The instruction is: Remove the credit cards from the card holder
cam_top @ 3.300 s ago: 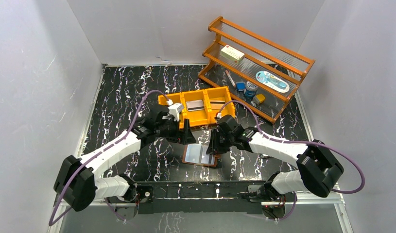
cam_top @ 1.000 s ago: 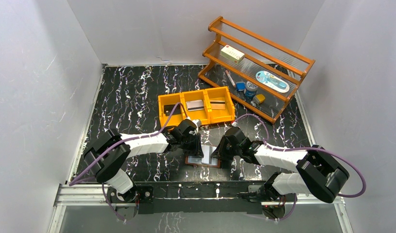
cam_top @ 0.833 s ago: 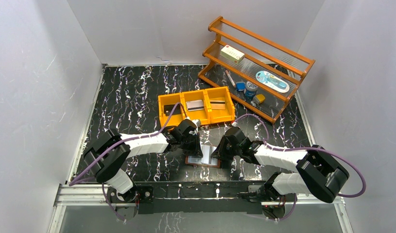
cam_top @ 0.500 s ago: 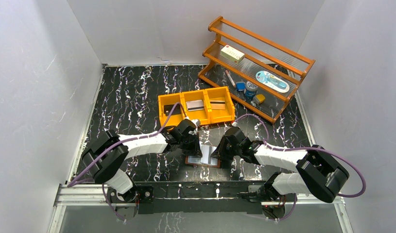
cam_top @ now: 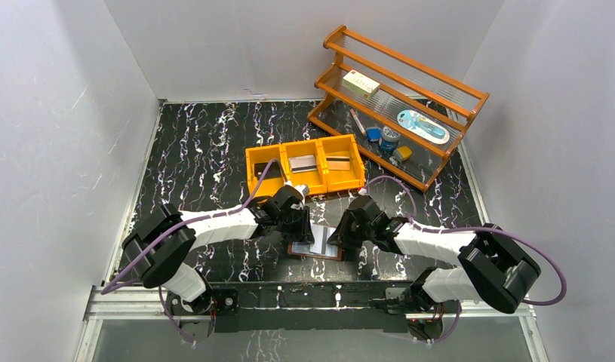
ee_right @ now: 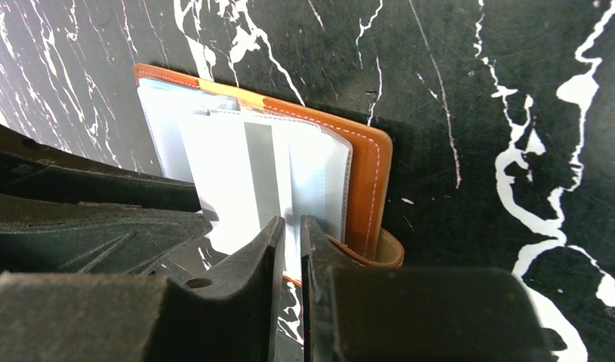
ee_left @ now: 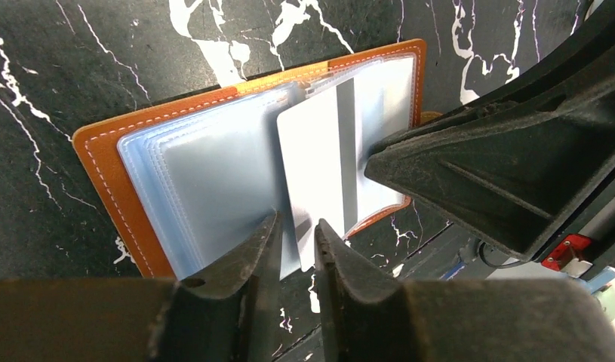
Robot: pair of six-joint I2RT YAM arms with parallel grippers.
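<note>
The brown card holder point(cam_top: 304, 250) lies open on the table between my two grippers, its pale plastic sleeves point(ee_left: 206, 181) facing up. A silvery credit card point(ee_left: 319, 173) with a grey stripe sticks partway out of a sleeve toward its near edge. My left gripper point(ee_left: 295, 230) hovers over that card's near edge, slightly open, with a gap around the card's corner. My right gripper point(ee_right: 291, 225) bears on the holder's right-hand page point(ee_right: 319, 181), jaws almost together on a sleeve. Other credit cards point(cam_top: 302, 163) lie in the orange bin.
An orange three-compartment bin point(cam_top: 250, 175) sits just beyond the card holder, a card in each compartment. A wooden rack point(cam_top: 410, 72) with small items stands at the back right. White walls close in the left, back and right sides.
My left arm has shifted a little to the far left, its elbow swinging outward. The right arm, the card holder and the protruding card have stayed where they were.
</note>
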